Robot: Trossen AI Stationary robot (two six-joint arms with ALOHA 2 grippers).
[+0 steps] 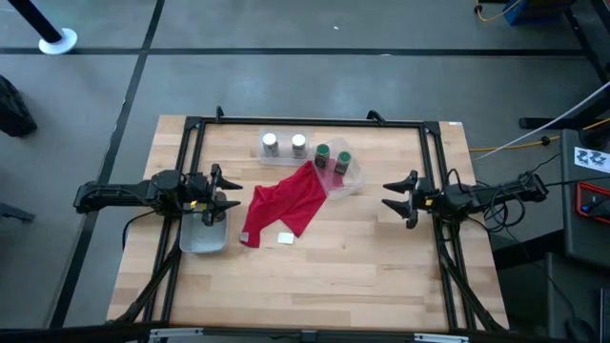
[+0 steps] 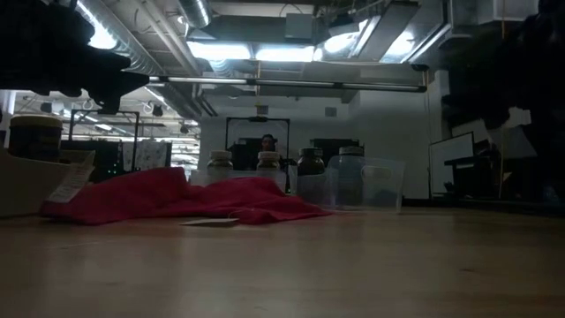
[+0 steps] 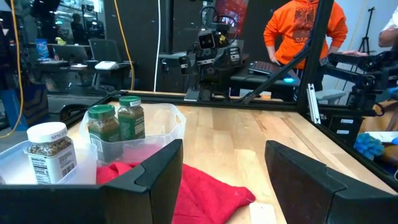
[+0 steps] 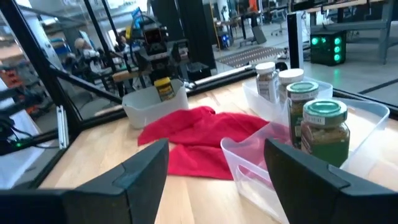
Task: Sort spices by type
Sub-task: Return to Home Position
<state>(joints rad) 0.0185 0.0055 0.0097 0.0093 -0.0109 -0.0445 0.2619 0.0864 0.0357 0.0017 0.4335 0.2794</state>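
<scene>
Two silver-grey jars (image 1: 270, 145) (image 1: 298, 145) stand upright in a clear tub near the table's far edge. Two green-capped jars (image 1: 322, 155) (image 1: 342, 162) stand in a second clear tub (image 1: 355, 179) beside them. The yellow jar (image 4: 163, 88) stands in a third, opaque grey tub (image 1: 203, 238) on the left. My left gripper (image 1: 224, 193) hangs open just above that tub, and the left wrist view shows its fingers wide apart (image 3: 224, 180). My right gripper (image 1: 391, 198) is open at the right, facing the green-capped jars (image 4: 323, 134), clear of them.
A red cloth (image 1: 286, 205) lies crumpled at the table's middle, one end at the green jars' tub, with a white tag (image 1: 284, 237) at its near edge. A black frame (image 1: 305, 122) borders the table. Bare wood lies toward the near edge. A person in orange (image 3: 305, 25) stands beyond the table.
</scene>
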